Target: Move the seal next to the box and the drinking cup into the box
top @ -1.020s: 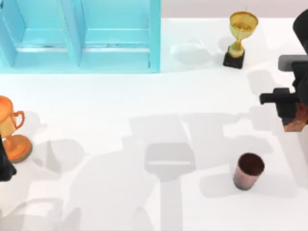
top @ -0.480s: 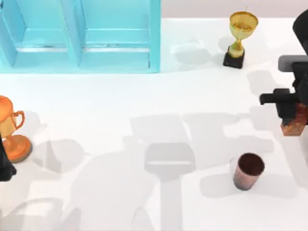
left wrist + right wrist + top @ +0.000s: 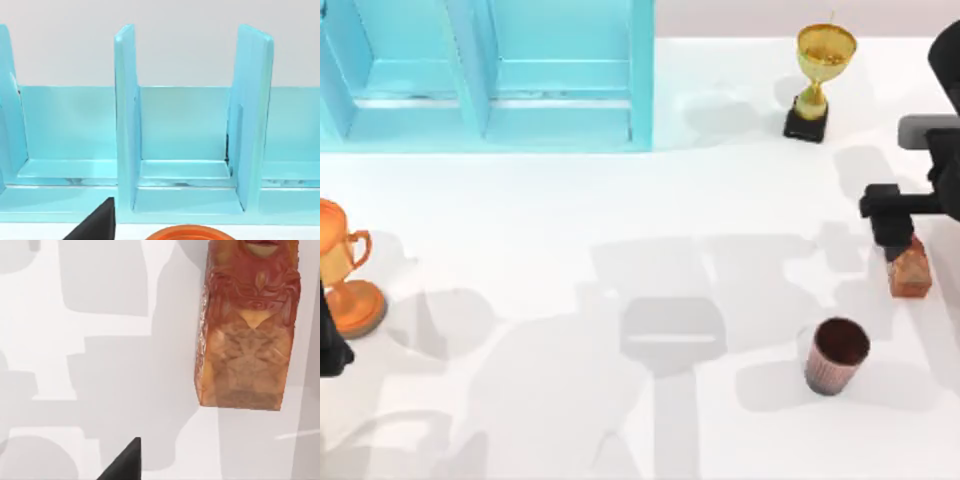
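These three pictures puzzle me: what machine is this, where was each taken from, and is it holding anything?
It is a simulated two-armed AgileX robot at a white table. One camera looks down from above; the other two ride on the wrists. At the right edge, the right gripper hangs by the seal, a reddish stamp block, also shown by the right wrist camera. The left arm is parked at the left edge beside an orange trophy. Also there: a blue box, a gold trophy, and the brown drinking cup.

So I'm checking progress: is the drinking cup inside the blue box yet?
No, the drinking cup stands on the white table, far from the blue box.
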